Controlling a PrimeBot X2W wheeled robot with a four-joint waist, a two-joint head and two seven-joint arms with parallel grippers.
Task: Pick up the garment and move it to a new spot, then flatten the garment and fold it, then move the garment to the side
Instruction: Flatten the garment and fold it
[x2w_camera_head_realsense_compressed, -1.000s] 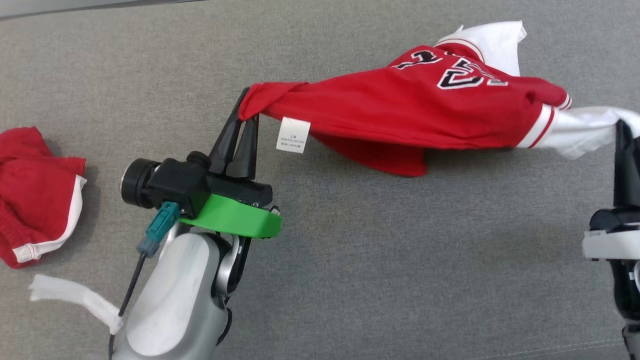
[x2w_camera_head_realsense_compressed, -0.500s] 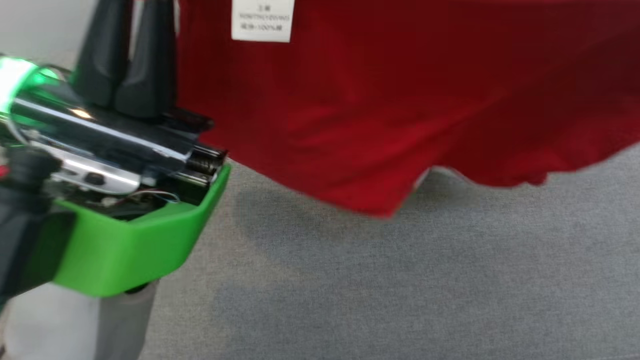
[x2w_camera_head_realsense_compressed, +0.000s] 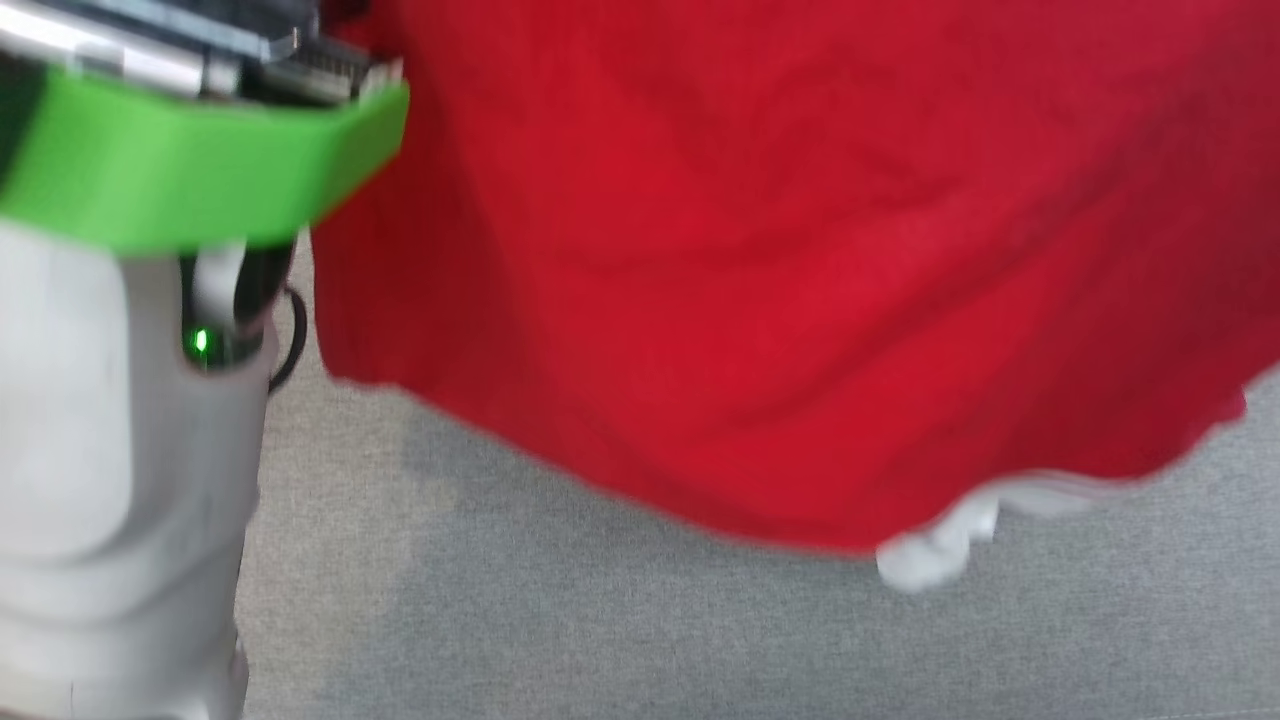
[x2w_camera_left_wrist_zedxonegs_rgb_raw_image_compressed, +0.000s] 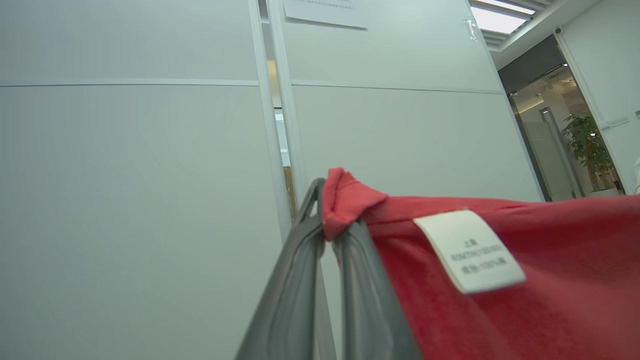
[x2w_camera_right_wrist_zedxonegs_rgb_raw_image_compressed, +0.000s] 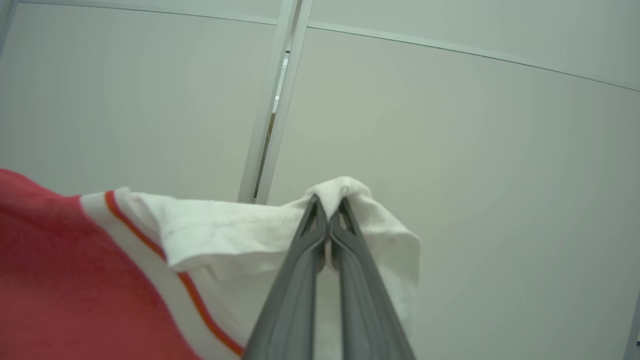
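While the garment (x2w_camera_head_realsense_compressed: 760, 300) hung up in the air between both arms, I'd call it: pickup done, rest to go.
My left gripper (x2w_camera_left_wrist_zedxonegs_rgb_raw_image_compressed: 330, 217) was pinched tight on a red corner just beside the white label (x2w_camera_left_wrist_zedxonegs_rgb_raw_image_compressed: 467, 250), and my right gripper (x2w_camera_right_wrist_zedxonegs_rgb_raw_image_compressed: 327, 205) was clamped on the end of the white sleeve (x2w_camera_right_wrist_zedxonegs_rgb_raw_image_compressed: 225, 235). The cloth draped down from those two grips, and its lower edge looked clear of the grey surface (x2w_camera_head_realsense_compressed: 600, 630). Setting down somewhere new, flattening, folding and shifting aside all looked not yet done.
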